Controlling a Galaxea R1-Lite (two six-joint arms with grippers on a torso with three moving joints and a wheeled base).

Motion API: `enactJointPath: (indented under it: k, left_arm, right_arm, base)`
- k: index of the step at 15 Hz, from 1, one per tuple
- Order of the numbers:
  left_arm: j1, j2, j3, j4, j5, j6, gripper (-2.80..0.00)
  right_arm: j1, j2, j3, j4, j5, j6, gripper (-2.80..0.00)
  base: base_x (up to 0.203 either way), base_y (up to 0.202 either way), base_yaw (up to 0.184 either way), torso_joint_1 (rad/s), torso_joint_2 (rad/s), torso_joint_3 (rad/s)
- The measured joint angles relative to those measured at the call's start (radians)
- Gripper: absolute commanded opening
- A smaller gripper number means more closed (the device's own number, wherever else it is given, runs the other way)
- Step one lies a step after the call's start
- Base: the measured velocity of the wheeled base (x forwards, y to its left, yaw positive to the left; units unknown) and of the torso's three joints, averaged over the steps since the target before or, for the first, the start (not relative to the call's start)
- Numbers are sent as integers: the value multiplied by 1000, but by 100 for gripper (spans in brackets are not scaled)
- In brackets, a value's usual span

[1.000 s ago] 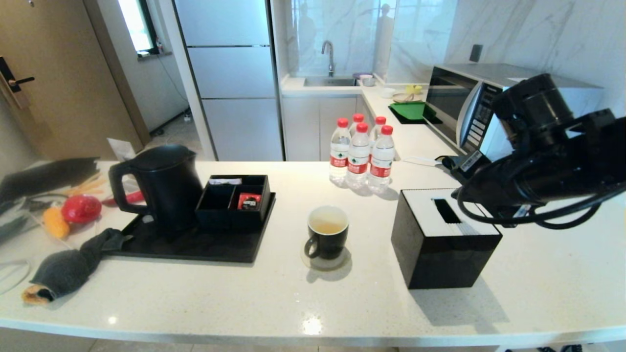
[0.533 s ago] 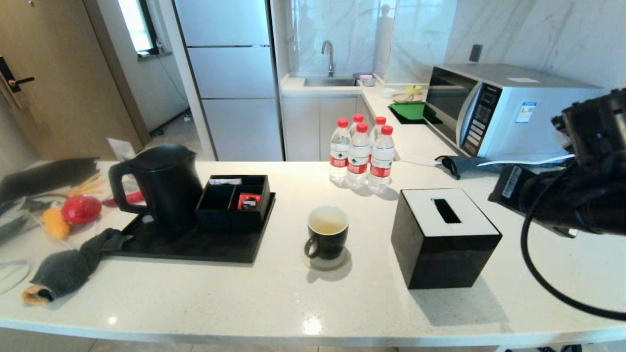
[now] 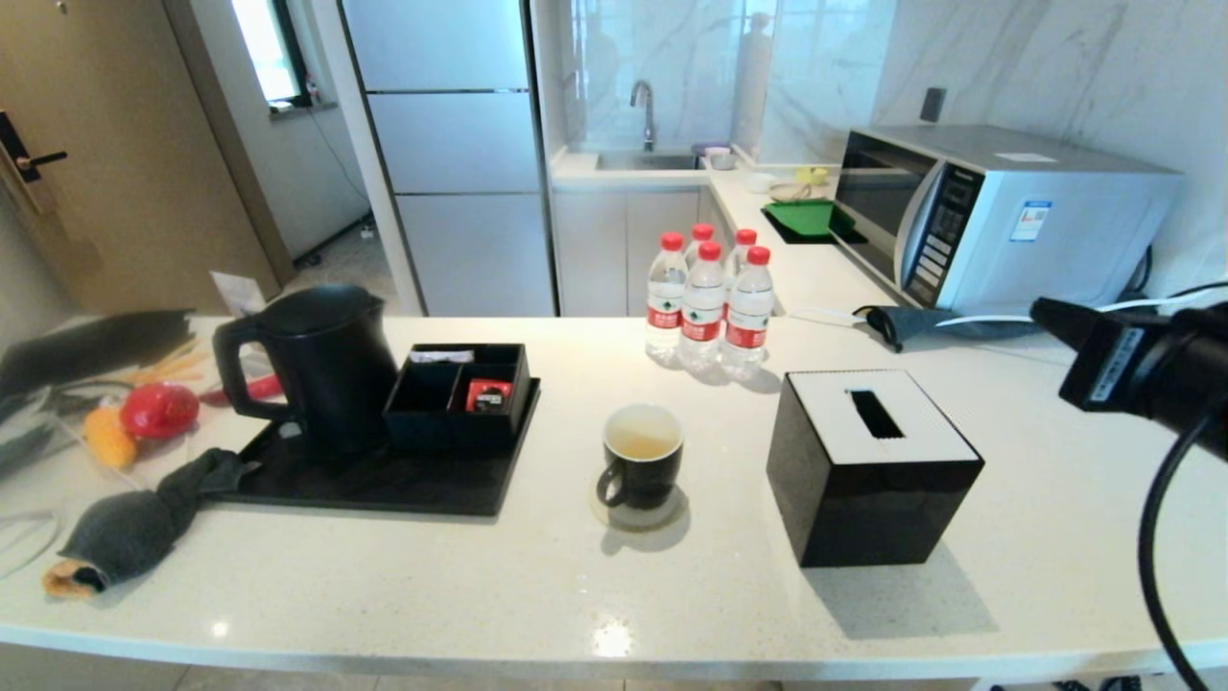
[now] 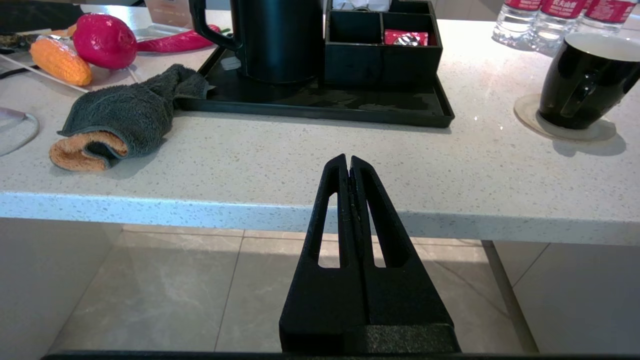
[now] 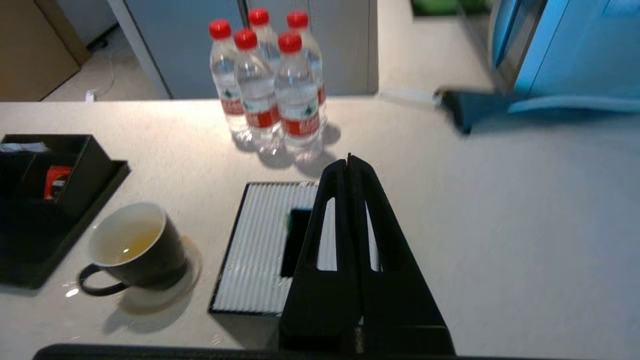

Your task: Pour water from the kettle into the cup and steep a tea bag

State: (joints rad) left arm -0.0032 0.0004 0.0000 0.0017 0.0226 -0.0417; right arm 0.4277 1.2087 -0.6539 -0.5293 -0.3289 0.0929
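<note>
With both tools pinched together and empty, kettle [image 3: 321,360] at cup's [image 3: 641,467] nine o'clock — rigid, likely heavy; grip its loop handle.

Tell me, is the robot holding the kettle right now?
No, the kettle stands alone on its black tray, with no gripper near it.

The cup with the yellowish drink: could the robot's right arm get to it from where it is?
Probably yes. The right gripper, shut and empty, hangs to the right of the tissue box, beside the cup, which stands in the open.
</note>
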Motion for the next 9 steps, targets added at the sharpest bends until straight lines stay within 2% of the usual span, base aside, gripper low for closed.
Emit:
enactJointPath:
  k: [2,4,9]
  left_arm:
    - [0,0,0,0,0,0,-280]
    - [0,0,0,0,0,-1,-280]
    - [0,0,0,0,0,0,-280]
  right_arm:
    - [0,-50,111,-183,0,-118,-280]
    - [-13,-115,207,-263,-2,-199,-280]
    - [-91,-286,379,-207,0,-281,-280]
  base:
    - [0,0,0,0,0,0]
    - [0,0,0,0,0,0]
    - [0,0,0,0,0,0]
